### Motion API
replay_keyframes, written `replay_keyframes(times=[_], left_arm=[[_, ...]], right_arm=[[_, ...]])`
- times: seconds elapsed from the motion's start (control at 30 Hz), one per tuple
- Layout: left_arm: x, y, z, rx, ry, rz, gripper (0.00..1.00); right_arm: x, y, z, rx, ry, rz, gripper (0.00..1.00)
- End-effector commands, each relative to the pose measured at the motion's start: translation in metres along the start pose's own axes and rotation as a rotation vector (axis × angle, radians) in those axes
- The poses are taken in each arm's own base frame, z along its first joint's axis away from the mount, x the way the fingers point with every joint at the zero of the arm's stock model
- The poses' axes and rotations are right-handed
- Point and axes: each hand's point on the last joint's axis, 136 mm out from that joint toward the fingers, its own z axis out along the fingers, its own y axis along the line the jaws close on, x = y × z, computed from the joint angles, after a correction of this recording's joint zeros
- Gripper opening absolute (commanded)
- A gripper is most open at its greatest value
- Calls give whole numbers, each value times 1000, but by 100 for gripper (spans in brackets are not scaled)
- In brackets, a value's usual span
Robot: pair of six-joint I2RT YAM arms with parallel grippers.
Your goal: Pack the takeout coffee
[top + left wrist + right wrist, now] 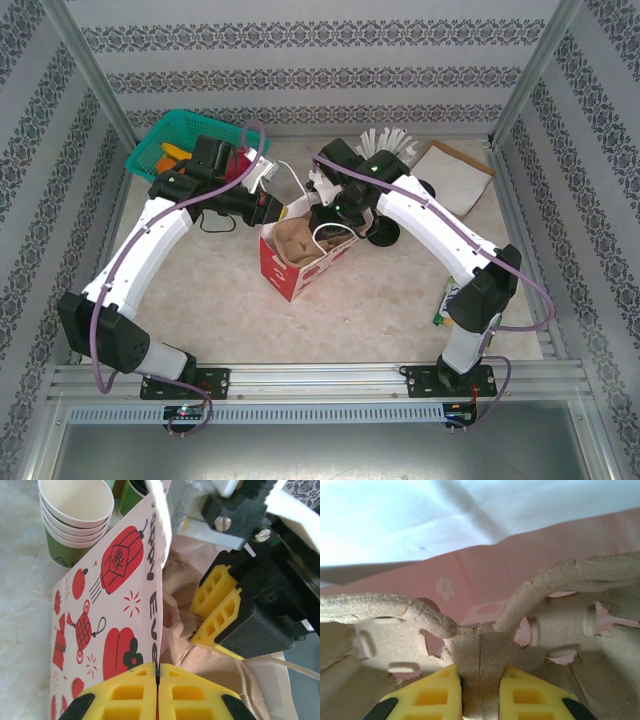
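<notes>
Item: carrier [395, 640], sitting in the mouth of the bag [110, 605]. Right gripper [480, 680]: jaws narrowly apart, pinching the carrier's centre rib. Left gripper [157, 680]: closed tight on the bag rim. Risks: a carrier corner snags the bag wall; the rim tears or slips free; the bag tips.

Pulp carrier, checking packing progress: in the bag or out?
In, at least partly: carrier sits in the bag mouth, pink inner wall behind.

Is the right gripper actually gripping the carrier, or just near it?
Touching. The right wrist view shows the right gripper's yellow fingers pressed against both sides of the carrier's centre rib, with no gap.
</notes>
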Motion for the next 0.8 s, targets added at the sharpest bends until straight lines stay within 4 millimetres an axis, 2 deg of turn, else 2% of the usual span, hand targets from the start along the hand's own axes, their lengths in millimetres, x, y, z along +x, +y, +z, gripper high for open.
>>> replay_keyframes(times=[0.0, 0.13, 0.23, 0.4, 0.57, 0.77], left_arm=[[-12, -3, 1, 49, -30, -15, 4], [-13, 0, 3, 46, -29, -32, 2], [-14, 8, 4, 14, -26, -47, 1], [-15, 24, 5, -57, -27, -80, 0], [-18, 35, -1, -120, -57, -93, 0], [-21, 18, -2, -32, -83, -59, 0]], right_arm=[[-6, -1, 7, 28, 5, -58, 0], [-3, -11, 16, 71, 40, -69, 0], [1, -9, 20, 58, 61, -83, 0], [5, -8, 14, 65, 56, -134, 0], [18, -12, 12, 73, 104, -149, 0], [28, -6, 19, 31, 179, -123, 0]])
